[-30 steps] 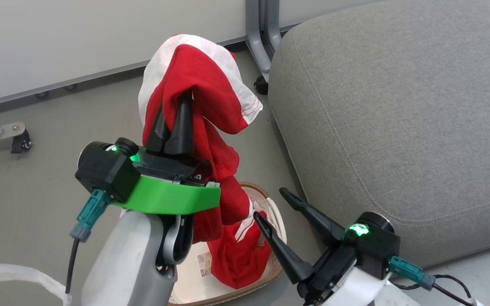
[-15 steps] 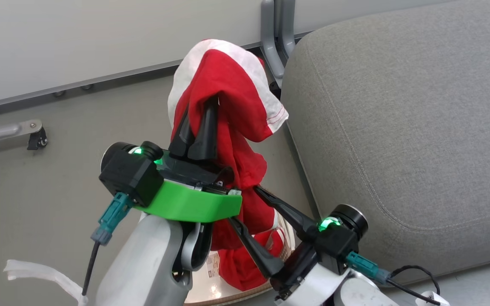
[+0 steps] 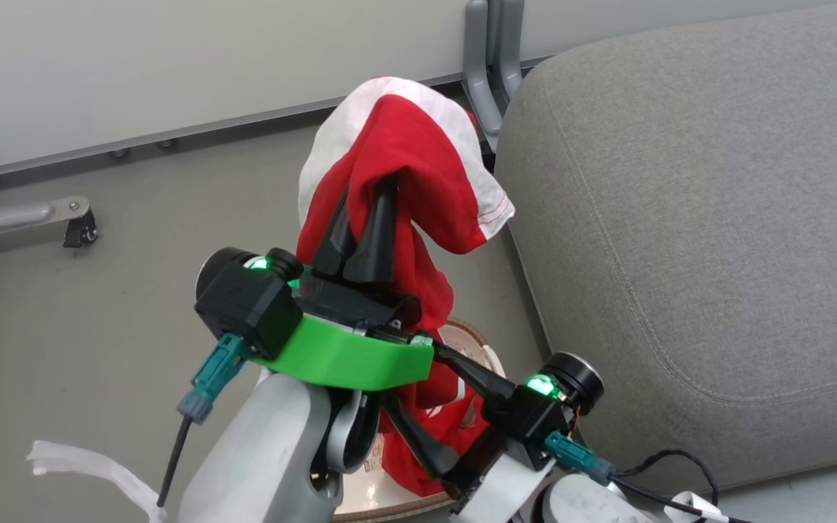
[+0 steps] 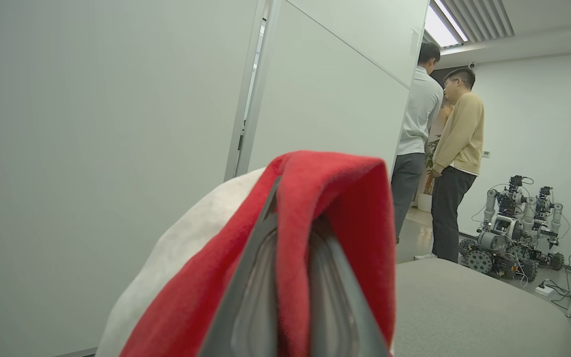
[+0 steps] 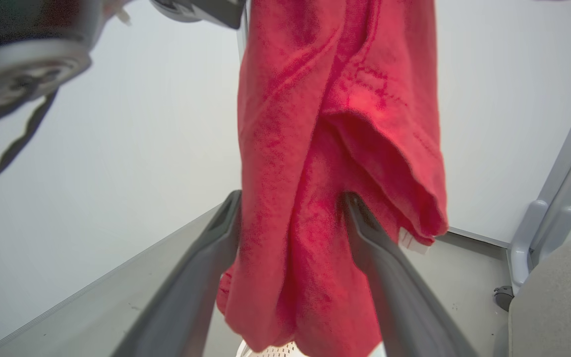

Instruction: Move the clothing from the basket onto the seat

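Observation:
My left gripper (image 3: 364, 207) is raised and shut on the red clothing (image 3: 418, 145), whose white trim drapes over the fingertips. The cloth hangs down toward the basket (image 3: 475, 341), where red fabric with white stripes (image 3: 455, 414) shows. My right gripper (image 3: 418, 385) is open, one finger on each side of the hanging cloth. In the right wrist view the clothing (image 5: 335, 124) falls between the two spread fingers (image 5: 226, 223), touching both. In the left wrist view the clothing (image 4: 335, 188) folds over my shut left gripper (image 4: 288, 208). The grey seat (image 3: 680, 218) lies just to the right.
A grey metal leg (image 3: 487, 65) stands by the wall behind the seat, and a castor foot (image 3: 77, 232) sits at the left. White tape (image 3: 84, 465) hangs from the left arm's cable. Two people (image 4: 456, 148) and parked robots (image 4: 513, 228) stand beyond the seat (image 4: 464, 307).
The right gripper has swung in from beside the seat to the hanging cloth, so its open fingers now straddle it. The head camera has shifted; the left gripper still holds the clothing up.

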Motion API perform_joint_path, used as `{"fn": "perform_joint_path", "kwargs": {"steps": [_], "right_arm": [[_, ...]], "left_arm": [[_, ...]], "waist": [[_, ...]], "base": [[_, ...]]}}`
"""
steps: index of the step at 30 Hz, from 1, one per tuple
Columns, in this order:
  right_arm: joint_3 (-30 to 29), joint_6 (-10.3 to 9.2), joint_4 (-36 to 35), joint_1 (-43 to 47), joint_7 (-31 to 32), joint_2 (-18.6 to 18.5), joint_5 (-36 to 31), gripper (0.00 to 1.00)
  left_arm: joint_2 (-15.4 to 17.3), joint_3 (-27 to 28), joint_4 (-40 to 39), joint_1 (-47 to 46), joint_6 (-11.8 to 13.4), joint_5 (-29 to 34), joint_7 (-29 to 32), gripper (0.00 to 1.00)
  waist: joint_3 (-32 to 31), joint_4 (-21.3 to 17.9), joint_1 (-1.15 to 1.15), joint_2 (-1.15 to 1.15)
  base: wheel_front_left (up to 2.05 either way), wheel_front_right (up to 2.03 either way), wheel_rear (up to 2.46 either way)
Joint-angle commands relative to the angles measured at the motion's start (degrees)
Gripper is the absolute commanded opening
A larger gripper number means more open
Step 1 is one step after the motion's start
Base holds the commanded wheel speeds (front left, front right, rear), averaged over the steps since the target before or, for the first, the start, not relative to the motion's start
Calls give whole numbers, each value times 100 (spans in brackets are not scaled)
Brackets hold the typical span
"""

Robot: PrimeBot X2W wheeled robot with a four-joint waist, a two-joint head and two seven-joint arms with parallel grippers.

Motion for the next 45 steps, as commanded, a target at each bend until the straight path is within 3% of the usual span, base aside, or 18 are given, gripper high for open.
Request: {"fn": "perform_joint_path", "kwargs": {"steps": [1,10,21,22,23,45], "right_arm": [[14,-10,38,-40,-4,34,-19,100],[-255,-10,335,-160,-4,129,-168,100],[-222,-10,300,-225,-4,129,157,100],[-248,-10,307,-195,-4,129,244,94],[-282,-10,291,-171,-4,128,331,0],[-373,-10,194,-192,-4,130,507,0]], "left_arm": [[17,-20,14,-76,-11,-30,-1,0],[17,-264,61,-14,-58,-88,-1,0],[17,-526,116,84,-84,-195,-1,0],[17,-536,124,92,-87,-200,-1,0],[17,-544,127,100,-88,-201,-1,0],[17,-379,129,76,-105,-154,-1,0]], "waist": [[-3,7,0,0],[-66,61,0,0],[-158,160,0,0],[-169,165,0,0],[-179,168,0,0],[-134,131,0,0]], "base": [[0,0,0],[0,0,0],[0,0,0],[0,0,0],[0,0,0],[0,0,0]]}}
